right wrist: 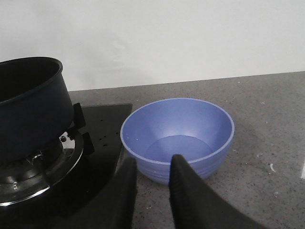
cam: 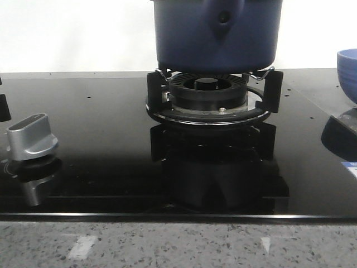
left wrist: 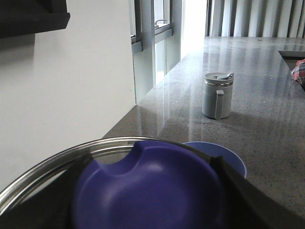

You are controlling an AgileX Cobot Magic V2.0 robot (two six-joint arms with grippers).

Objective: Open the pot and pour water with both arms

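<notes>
While the pot (cam: 217, 33) stands upright on the burner (cam: 207, 96) of the black glass stove (cam: 100, 145), its handle lug with the small round hole faces the front camera, toward the near edge of the bench (cam: 167, 245). Its open mouth faces straight up, and the right wrist view shows it without a lid, dark inside. The top of the pot is cut off in the front view.

A silver knob (cam: 32, 135) sits at the stove's left side, well apart from the burner. A blue bowl (right wrist: 177, 138) stands on the grey stone just beside the stove's right edge, near the pot but not touching it. Bare stone lies beyond the bowl, and a white wall runs close behind both.

The right gripper (right wrist: 151, 167) hangs just in front of the bowl, its two dark fingers a narrow gap apart with nothing between them.

The left gripper (left wrist: 152, 191) holds a round lid (left wrist: 147, 191) with a blue centre and a metal rim, its dark fingers at either side of the blue part. Beyond the lid a grey lidded jug (left wrist: 218, 94) stands further along the bench, near a window.
</notes>
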